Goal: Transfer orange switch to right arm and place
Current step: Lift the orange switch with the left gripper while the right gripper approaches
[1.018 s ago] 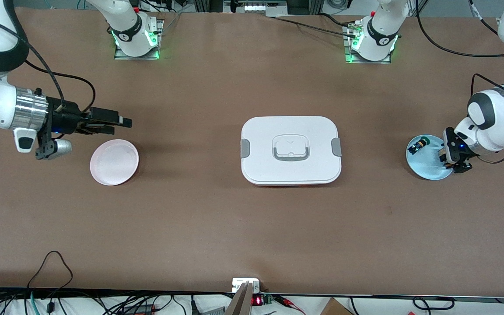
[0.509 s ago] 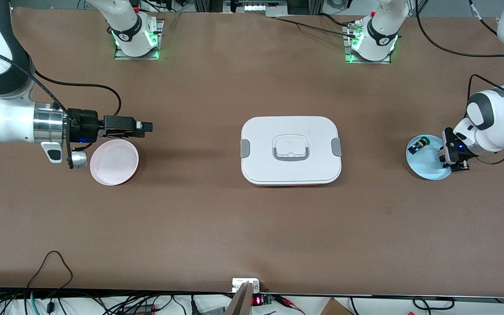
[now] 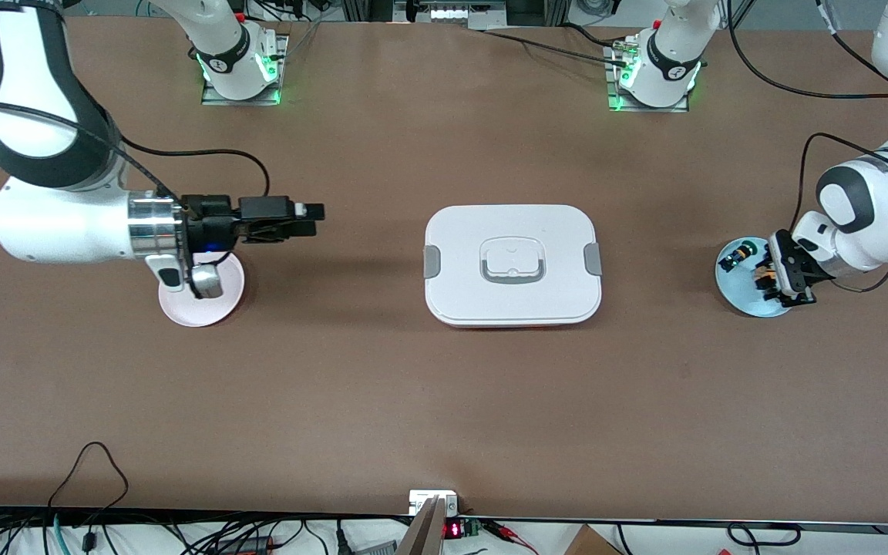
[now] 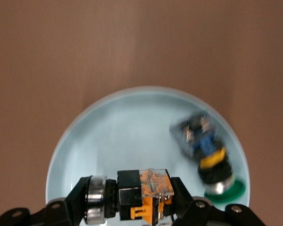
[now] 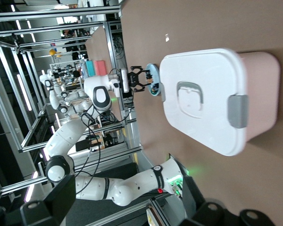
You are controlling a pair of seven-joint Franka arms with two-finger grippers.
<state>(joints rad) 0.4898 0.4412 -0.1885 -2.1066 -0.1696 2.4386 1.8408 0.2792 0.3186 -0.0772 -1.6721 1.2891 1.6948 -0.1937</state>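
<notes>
Left gripper (image 3: 774, 284) sits over the pale blue plate (image 3: 733, 297) at the left arm's end of the worktop (image 3: 444, 401), jaws clamped on the orange switch (image 4: 148, 195). In the left wrist view the switch lies sideways between the jaws, orange band and black body showing, silver ring at one end, just above the plate's surface; whether it touches the plate, cannot tell. The green-capped switch (image 4: 207, 157) lies on the same plate beside it, tilted, cap toward the rim.

Right gripper (image 3: 313, 210) hangs over bare worktop between the pink plate (image 3: 182, 312) and the white lidded box (image 3: 512, 264), pointing toward the box, jaws apart, holding nothing. The right arm's wrist is over the pink plate. The box sits mid-worktop, lid on, grey clips at both ends, handle flat.
</notes>
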